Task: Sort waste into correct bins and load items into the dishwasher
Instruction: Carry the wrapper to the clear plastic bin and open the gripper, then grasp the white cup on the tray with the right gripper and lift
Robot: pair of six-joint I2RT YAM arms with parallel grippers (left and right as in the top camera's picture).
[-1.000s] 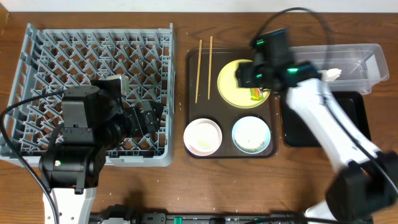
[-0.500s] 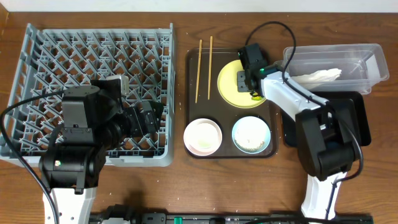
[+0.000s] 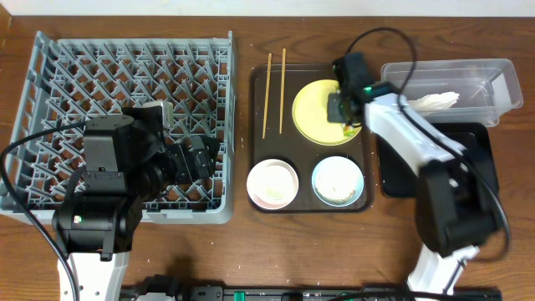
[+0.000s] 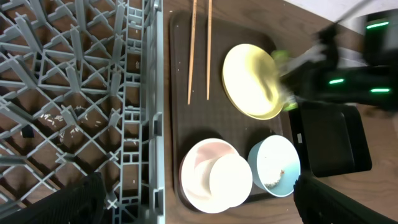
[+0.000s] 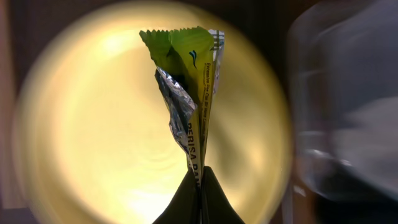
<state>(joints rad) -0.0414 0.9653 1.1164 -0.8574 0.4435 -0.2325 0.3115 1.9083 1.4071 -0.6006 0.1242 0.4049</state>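
Right gripper sits slightly further right than before; we see it clenched on green wrapper over yellow plate; left gripper released.

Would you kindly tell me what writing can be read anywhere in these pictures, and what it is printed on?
"ERISA": letters running lengthwise down the printed strip of the green wrapper, which the right gripper pinches, with the yellow plate behind it; the word is cut off at the fingers.
Blue mark on the wrapper's green face: too small to read.
Other readable text on the wrapper: small print starting "Excessive".
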